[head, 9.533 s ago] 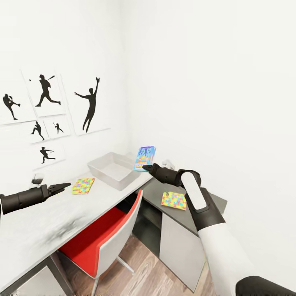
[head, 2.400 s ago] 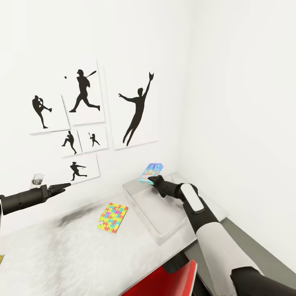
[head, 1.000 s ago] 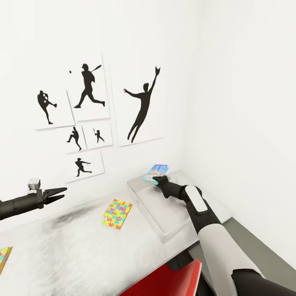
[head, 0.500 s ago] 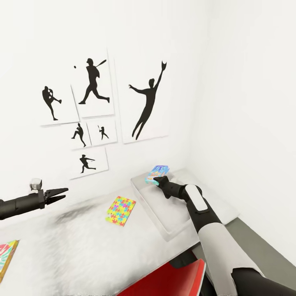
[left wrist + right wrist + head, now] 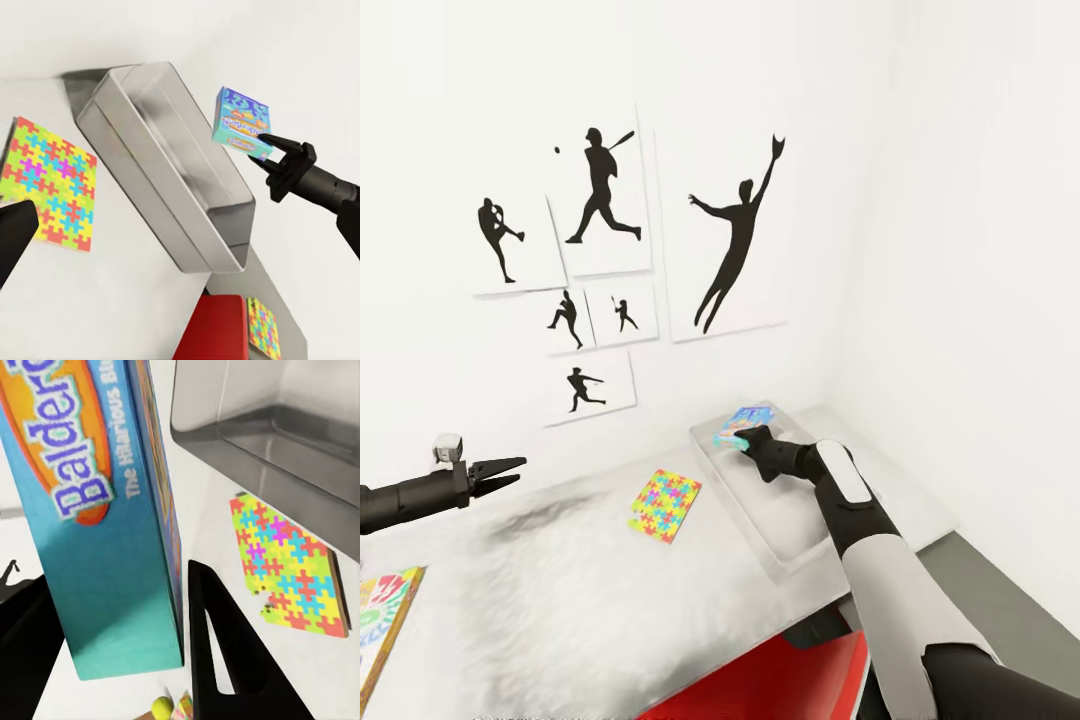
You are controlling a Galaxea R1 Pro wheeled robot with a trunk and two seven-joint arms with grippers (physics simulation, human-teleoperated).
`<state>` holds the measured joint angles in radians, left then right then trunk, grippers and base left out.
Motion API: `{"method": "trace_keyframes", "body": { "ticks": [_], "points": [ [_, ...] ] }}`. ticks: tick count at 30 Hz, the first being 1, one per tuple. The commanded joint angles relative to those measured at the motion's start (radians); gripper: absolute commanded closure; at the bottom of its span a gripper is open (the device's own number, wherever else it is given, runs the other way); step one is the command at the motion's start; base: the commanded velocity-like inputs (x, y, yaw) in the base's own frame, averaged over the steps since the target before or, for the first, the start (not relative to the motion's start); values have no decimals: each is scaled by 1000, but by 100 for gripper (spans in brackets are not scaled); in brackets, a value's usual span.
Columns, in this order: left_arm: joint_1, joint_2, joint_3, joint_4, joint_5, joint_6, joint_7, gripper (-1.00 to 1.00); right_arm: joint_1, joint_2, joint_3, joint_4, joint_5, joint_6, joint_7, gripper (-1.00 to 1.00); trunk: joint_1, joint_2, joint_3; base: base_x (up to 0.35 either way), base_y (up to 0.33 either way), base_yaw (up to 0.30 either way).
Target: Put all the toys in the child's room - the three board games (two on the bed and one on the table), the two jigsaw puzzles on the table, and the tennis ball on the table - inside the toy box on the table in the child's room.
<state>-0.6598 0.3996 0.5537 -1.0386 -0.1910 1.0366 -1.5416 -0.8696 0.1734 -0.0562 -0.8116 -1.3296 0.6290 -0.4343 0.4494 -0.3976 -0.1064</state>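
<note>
Head view: my right gripper [image 5: 743, 441] is pinching the blue game box [image 5: 741, 424] over the bin [image 5: 760, 500], right of middle. My left gripper [image 5: 510, 465] is hanging open at the left. Left wrist view: the puzzle [image 5: 49, 184] is lying beside the bin. Right wrist view: my fingers [image 5: 225, 652] are squeezing the box.

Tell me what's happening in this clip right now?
The right gripper is shut on a blue board game box, holding it over the far end of the toy box on the white table. The left gripper hangs open and empty above the table. One jigsaw puzzle lies on the table beside the toy box, and a second board game sits at the table's left edge.
</note>
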Motion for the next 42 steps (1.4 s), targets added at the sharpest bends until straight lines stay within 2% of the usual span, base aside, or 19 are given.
{"method": "trace_keyframes", "body": {
  "ticks": [1, 9, 32, 36, 42],
  "points": [
    [-1, 0, 2, 0, -11, 10, -9, -100, -1, 1, -5, -1, -13, 2, -11, 100, 1, -2, -4, 0, 0, 24],
    [-1, 1, 2, 0, -10, 10, -9, -100, -2, 1, -22, -1, -45, 3, -12, 100, 1, -2, -11, 0, 0, 5],
    [-1, 2, 2, -1, -10, 11, -9, -100, -32, 1, -25, -1, -42, 0, -13, 100, 1, -2, -47, 0, 0, 0],
    [-1, 2, 2, -1, -10, 11, -9, -100, -34, -8, -25, 0, -41, -1, -15, 100, 1, -2, -53, 0, 0, 0],
    [-1, 2, 2, -1, -10, 11, -9, -100, -54, -15, -32, 2, -43, -2, -59, 100, 1, -2, -63, 0, 0, 0]
  ]
}}
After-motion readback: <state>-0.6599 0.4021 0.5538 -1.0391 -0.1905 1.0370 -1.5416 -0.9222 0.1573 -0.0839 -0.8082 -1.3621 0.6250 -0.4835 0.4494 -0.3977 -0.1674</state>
